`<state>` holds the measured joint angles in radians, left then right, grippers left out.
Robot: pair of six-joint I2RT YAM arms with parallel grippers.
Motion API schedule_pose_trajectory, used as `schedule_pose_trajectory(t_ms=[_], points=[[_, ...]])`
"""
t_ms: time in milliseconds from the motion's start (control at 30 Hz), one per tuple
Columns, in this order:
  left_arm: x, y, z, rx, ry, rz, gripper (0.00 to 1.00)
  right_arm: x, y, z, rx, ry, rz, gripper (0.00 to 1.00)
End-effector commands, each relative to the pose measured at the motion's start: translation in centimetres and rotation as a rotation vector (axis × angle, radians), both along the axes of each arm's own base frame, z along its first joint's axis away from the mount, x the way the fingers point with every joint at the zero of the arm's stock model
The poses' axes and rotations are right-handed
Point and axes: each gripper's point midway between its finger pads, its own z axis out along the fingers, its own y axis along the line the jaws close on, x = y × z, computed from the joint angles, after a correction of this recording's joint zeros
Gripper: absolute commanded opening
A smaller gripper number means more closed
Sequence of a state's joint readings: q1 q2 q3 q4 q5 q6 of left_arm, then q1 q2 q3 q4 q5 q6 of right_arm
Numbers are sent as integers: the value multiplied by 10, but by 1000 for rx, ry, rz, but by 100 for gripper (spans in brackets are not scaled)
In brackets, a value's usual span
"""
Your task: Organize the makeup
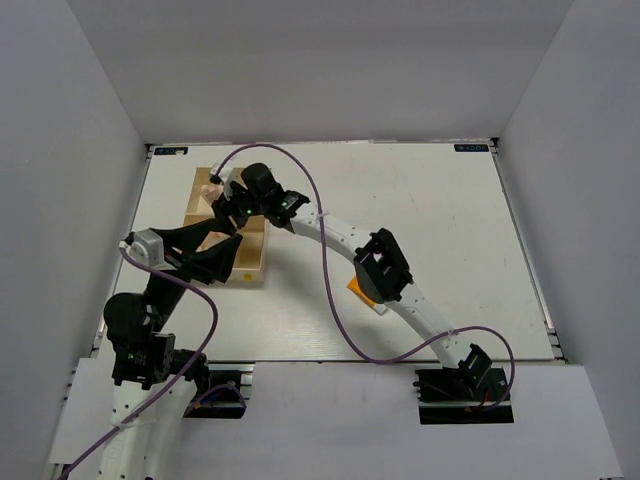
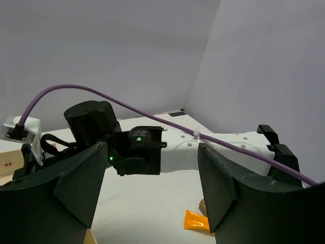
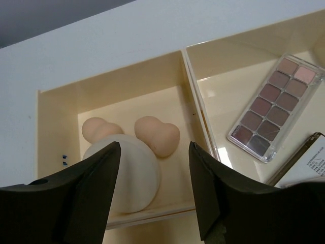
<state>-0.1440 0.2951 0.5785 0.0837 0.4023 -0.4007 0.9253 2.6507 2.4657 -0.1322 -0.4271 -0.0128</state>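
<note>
Right gripper (image 3: 154, 148) hangs over the box (image 3: 186, 68), jaws wide, holding nothing. White oval (image 3: 137, 178) and two sponges (image 3: 158, 135) lie beneath, a palette (image 3: 275, 105) in the next compartment. Left gripper (image 2: 152, 155) is open and empty. Tube (image 2: 196, 222) sits on the table, right of the box. It looks the likely next pick: lift clear, reach back.

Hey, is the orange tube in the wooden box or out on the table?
Out: the orange tube lies on the white table, clearly apart from the wooden box.

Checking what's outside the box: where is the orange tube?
The orange tube lies on the table right of the wooden box, partly hidden under the right arm's elbow in the top view.
</note>
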Motion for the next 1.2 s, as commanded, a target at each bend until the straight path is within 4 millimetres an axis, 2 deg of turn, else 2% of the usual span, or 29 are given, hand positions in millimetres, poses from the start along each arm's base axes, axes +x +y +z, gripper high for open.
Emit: schedule_pose_trajectory(t_ms=[0,33,100,200,233,267,300,333,367,400,433,467,500,533,567,600,633,667,700,767,800,867,900,967,1000,1033,1067,1100,1167], points=[[5,-1,-4,6,11,-4,81,9,-6,62,62,-97,-23,62],[5,-2,-5,10,14,-12,81,11,-11,62,49,-100,-30,61],[6,-4,-6,12,15,-21,80,18,-26,82,44,-122,-62,58],[7,-9,-8,18,24,-49,75,37,-64,103,9,-155,-139,50],[8,-10,-9,21,27,-60,72,35,-76,81,-43,-123,-151,39],[10,-11,-11,12,44,-65,69,49,-101,104,-40,-151,-216,32],[15,-11,-15,2,70,-63,62,55,-131,97,-95,-152,-290,15],[15,-11,-15,2,69,-63,58,57,-139,122,-73,-188,-330,6],[22,-13,-21,-5,110,-68,54,62,-170,88,-159,-151,-384,0],[26,-14,-23,-7,130,-72,49,62,-189,85,-183,-145,-418,0],[28,-18,-27,-13,159,-96,45,57,-211,106,-169,-165,-456,0],[37,-23,-38,-7,209,-118,43,56,-246,73,-246,-113,-497,0],[40,-28,-39,-8,231,-137,41,51,-264,69,-263,-99,-517,0],[42,-33,-44,-18,275,-172,40,40,-282,90,-238,-118,-536,0],[53,-39,-60,-15,351,-192,39,35,-315,64,-302,-71,-573,0],[57,-41,-59,-27,387,-201,39,28,-329,61,-322,-60,-584,2],[60,-46,-64,-60,445,-222,40,24,-350,75,-311,-71,-619,12],[66,-50,-76,-67,506,-228,42,12,-370,56,-360,-33,-629,20],[67,-52,-79,-75,535,-230,43,9,-387,66,-347,-42,-664,29],[71,-57,-86,-84,597,-205,47,-7,-406,47,-377,4,-674,38],[74,-61,-97,-76,652,-201,48,-9,-421,53,-362,8,-705,41],[73,-76,-105,-52,714,-209,51,-16,-432,43,-362,49,-725,43],[77,-85,-121,-34,779,-210,52,-18,-441,46,-338,68,-744,43],[72,-110,-133,16,834,-214,56,-19,-449,43,-322,91,-765,45],[74,-121,-154,51,906,-200,57,-19,-456,44,-313,101,-782,45],[63,-142,-157,87,921,-238,58,-18,-460,45,-311,101,-793,45],[67,-148,-164,102,935,-196,60,-17,-466,49,-303,98,-811,45],[66,-157,-185,136,1002,-173,61,-14,-473,51,-296,93,-836,45],[60,-175,-193,158,1029,-144,68,-12,-482,59,-272,76,-868,45]])
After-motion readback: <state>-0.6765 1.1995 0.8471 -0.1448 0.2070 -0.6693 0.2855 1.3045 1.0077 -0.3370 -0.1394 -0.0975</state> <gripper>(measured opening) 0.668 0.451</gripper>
